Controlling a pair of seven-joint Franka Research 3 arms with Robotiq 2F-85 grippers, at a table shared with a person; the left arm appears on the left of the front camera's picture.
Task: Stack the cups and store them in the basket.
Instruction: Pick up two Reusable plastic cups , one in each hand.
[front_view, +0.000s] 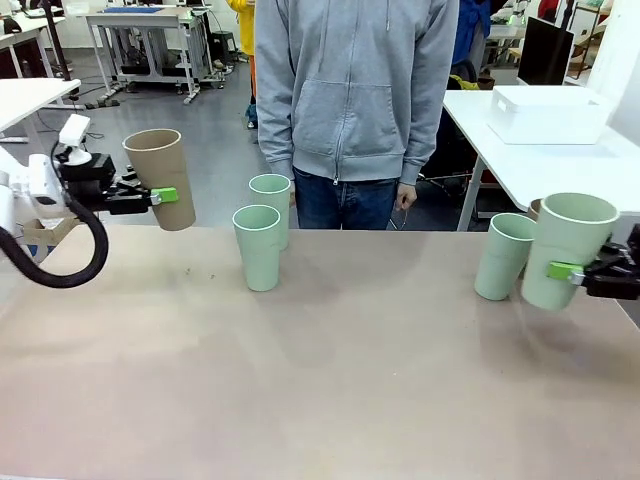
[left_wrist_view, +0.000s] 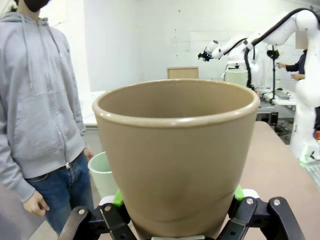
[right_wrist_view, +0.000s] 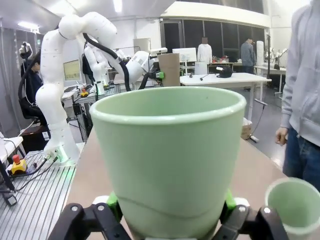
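Left hand (front_view: 158, 196): pinching tan cup (front_view: 160, 178), mid-left of frame, clear of table (front_view: 330, 380).
Right hand (front_view: 578, 272): pinching mint cup (front_view: 566, 250), right edge.
Both mouths up, long axes near upright, slightly tilted.
Step, judged: stacking.
Next: align held base over standing cup (front_view: 258, 247) mouth, centre.
Basket (front_view: 548, 115): upper right, on separate table.

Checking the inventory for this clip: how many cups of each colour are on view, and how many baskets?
Mint cups: 4
Tan cups: 2, one mostly hidden behind the right-hand mint cups
Basket: 1
Total: 7
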